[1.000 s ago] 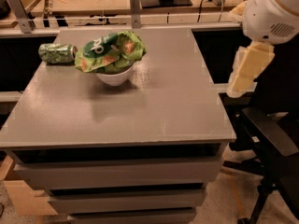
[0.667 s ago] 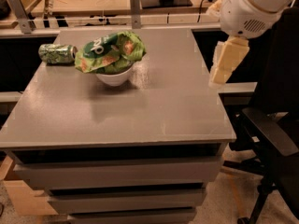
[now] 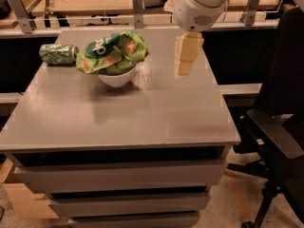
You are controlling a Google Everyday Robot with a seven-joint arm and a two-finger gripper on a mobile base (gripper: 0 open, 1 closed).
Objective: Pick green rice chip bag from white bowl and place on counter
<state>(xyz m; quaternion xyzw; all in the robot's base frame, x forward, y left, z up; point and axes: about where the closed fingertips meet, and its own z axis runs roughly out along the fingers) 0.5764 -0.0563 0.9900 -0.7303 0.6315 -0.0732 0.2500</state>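
Nothing done yet on my end: pick and place are both left. Green can [image 3: 58, 53] lies on its side at 9 o'clock from the bag, not my target. Chip bag [image 3: 111, 53] sits crumpled in the white bowl [image 3: 117, 78], around 10 o'clock on the table [image 3: 142, 118], overhanging the rim on both sides. It is glossy and wrinkly, logo facing up. Hand [image 3: 183, 70] hangs over the table at 3 o'clock from the bag, apart from it, holding nothing. Can't tell whether it's spread or together.

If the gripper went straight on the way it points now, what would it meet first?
Most likely the bare counter, right of the white bowl and green rice chip bag. The gripper points down with nothing visible beneath it, though depth is hard to judge.
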